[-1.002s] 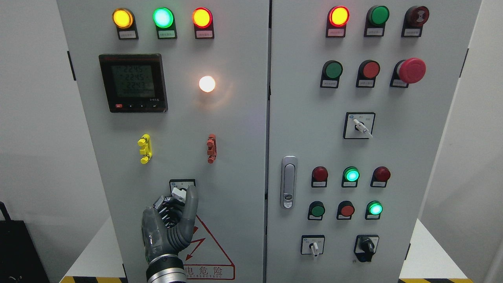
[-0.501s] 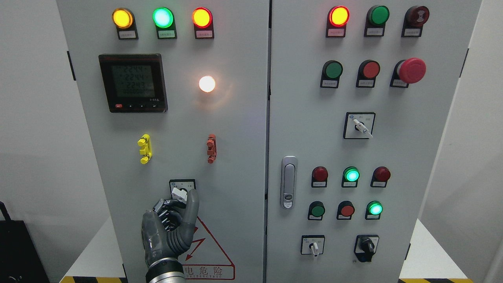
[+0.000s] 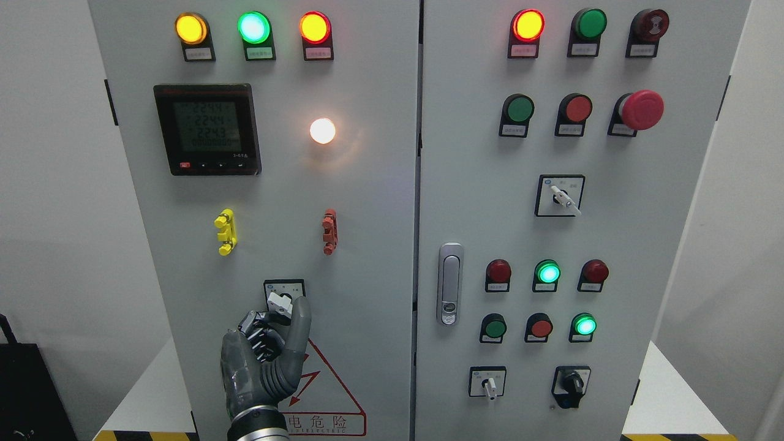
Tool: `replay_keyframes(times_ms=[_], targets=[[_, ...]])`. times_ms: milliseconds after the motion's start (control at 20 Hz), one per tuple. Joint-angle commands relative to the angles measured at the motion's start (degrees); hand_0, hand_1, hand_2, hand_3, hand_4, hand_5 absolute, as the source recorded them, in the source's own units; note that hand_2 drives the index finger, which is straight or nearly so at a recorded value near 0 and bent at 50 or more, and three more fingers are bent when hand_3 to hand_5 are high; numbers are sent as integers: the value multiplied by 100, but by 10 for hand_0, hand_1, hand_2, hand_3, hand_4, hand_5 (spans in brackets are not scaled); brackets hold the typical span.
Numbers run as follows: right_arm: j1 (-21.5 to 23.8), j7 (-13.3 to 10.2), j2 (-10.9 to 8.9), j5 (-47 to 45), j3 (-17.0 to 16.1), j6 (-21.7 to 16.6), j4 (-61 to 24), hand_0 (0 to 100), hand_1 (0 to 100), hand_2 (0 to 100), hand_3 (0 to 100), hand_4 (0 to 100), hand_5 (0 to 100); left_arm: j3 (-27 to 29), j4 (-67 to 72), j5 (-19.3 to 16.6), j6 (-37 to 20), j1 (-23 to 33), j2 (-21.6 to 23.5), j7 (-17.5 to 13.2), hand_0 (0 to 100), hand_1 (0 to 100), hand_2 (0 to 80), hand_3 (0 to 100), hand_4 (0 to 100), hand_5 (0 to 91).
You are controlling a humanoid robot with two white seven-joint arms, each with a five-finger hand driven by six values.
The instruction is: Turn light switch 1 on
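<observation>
Head view. A grey two-door cabinet [image 3: 367, 202] fills the frame. The left hand [image 3: 264, 361] rises from the bottom edge, left of the middle, against the left door. Its thumb [image 3: 299, 321] stands upright, the tip touching the right side of the white knob of switch 1 [image 3: 280, 300]; the other fingers [image 3: 257, 327] are curled just below the knob and partly grip it from beneath. The switch sits in a black-framed plate low on the left door, below and between a yellow clip [image 3: 225, 231] and a red clip [image 3: 329, 231]. Print on the plate is too small to read.

Above, a white lamp [image 3: 322, 130] glows beside a black meter [image 3: 207, 129], whose display shows rows of digits near 224; the lowest row is unclear. Three lit lamps, yellow [image 3: 191, 28], green [image 3: 253, 27] and red-orange [image 3: 315, 27], line the top, each over an unreadable label. A red-outlined warning triangle [image 3: 321, 380] with a lightning bolt lies right of the hand; under it stands the writing "电危险" [image 3: 317, 422], the start hidden by the wrist.

The right door carries a latch [image 3: 450, 283], lamps and push buttons, a red mushroom button [image 3: 641, 109] and three rotary selectors [image 3: 560, 196]. The right hand does not show.
</observation>
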Motion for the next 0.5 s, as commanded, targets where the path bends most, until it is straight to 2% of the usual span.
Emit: replay_keyframes(times_ms=[0,100,200,301,451], targets=[[0,6,2,0,4,-2,0,0,0,0,0,0,0,-76,-180,0,-1,209,30,29,0,373,611,982,964,863],[0,-3,2,0,-5,-2,0,0,0,0,0,0,0,-85,-303,0,-71,454,48,29,0,372,611,984,965,863],[0,-3,2,0,-5,-2,0,0,0,0,0,0,0,-93,-330,0,-394,700,91,29,0,370,611,983,965,863],[0,6,2,0,-5,-2,0,0,0,0,0,0,0,-85,-321,0,-991,1034,135,-6,0,364,612,983,965,864],[0,-3,2,0,-5,-2,0,0,0,0,0,0,0,-32,-321,-9,-1862,1640,214,-269,0,351,598,963,953,872]])
